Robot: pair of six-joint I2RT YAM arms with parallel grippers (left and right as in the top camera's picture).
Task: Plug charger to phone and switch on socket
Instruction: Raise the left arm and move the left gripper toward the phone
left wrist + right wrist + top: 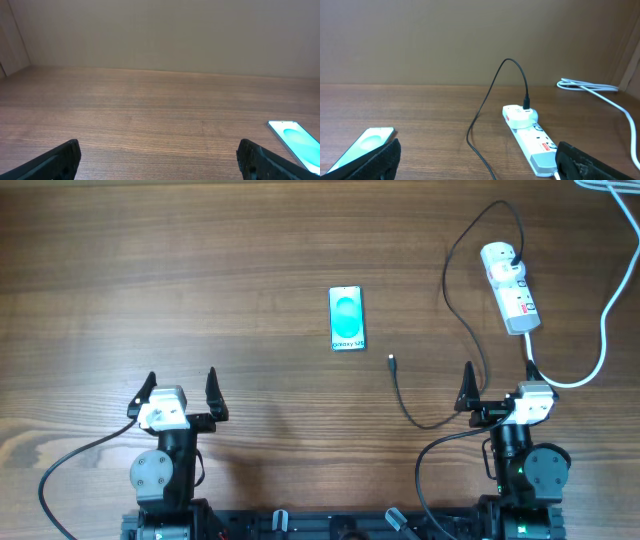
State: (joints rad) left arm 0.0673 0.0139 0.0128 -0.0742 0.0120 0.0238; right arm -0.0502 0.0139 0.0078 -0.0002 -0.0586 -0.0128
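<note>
The phone (347, 318) lies flat at the table's middle, cyan-green screen up; it also shows at the right edge of the left wrist view (295, 142) and at the lower left of the right wrist view (362, 145). The charger cable (455, 310) runs from the white plug in the socket (509, 287) in a loop down to its connector tip (392, 362), right of the phone. The cable (485, 100) and socket (532, 142) show in the right wrist view. My left gripper (178, 393) is open and empty. My right gripper (500, 385) is open and empty.
The socket's thick white cord (600, 330) curves from its near end round the right side to the far right corner, and shows in the right wrist view (600, 95). My arms' own black cables lie near the front edge.
</note>
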